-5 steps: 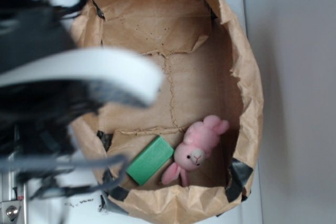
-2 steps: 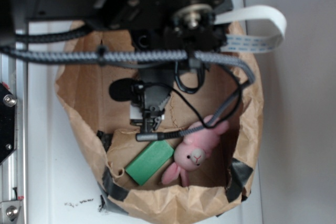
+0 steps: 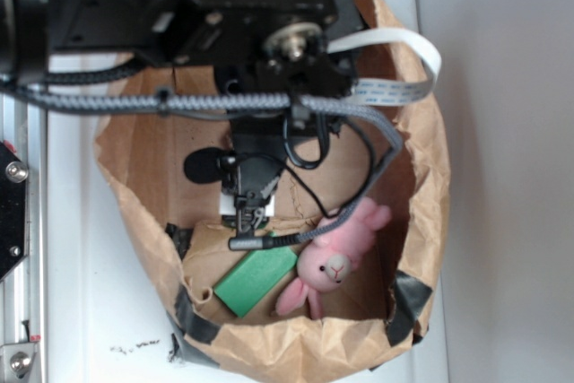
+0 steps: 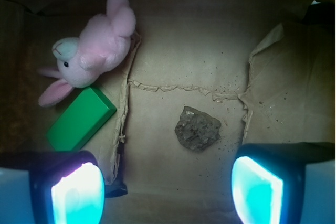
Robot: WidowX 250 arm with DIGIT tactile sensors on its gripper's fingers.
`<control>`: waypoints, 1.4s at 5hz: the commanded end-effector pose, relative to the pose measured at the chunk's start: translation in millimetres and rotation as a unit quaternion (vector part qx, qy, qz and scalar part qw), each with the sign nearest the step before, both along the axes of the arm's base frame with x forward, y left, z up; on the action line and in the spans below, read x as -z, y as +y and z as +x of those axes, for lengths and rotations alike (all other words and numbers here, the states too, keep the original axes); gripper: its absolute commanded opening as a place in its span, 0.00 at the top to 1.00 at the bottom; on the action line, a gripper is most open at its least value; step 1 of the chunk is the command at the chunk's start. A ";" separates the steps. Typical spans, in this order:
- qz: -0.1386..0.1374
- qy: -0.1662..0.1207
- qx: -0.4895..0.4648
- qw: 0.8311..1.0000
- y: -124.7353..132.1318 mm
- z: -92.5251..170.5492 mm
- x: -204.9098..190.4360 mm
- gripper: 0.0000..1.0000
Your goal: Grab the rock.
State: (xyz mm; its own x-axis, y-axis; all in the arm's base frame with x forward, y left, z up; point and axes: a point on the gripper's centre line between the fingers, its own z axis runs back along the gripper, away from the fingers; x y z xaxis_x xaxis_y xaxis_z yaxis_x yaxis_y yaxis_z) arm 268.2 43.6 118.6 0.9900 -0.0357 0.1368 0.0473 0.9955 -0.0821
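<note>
While the hand [image 4: 167, 184] hangs above the floor of the paper bag [image 3: 421, 177], its fingers stand spread wide and empty; the step in hand is judged to be the approach. The rock [image 4: 197, 128] lies between and just ahead of the fingers, well apart from the green block [image 4: 81, 119]. Its long axis runs roughly across the wrist view, narrower end toward the right finger. Next move: descend and close.
</note>
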 end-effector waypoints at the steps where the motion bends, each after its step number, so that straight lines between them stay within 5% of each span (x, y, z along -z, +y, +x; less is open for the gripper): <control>1: 0.000 -0.020 -0.007 1.000 4.9 4.0 -10.9 0.00; 3: 0.000 -0.020 -0.007 1.000 4.9 4.0 -10.9 0.00; 7: 0.033 -0.038 0.044 0.998 9.8 18.1 55.9 0.00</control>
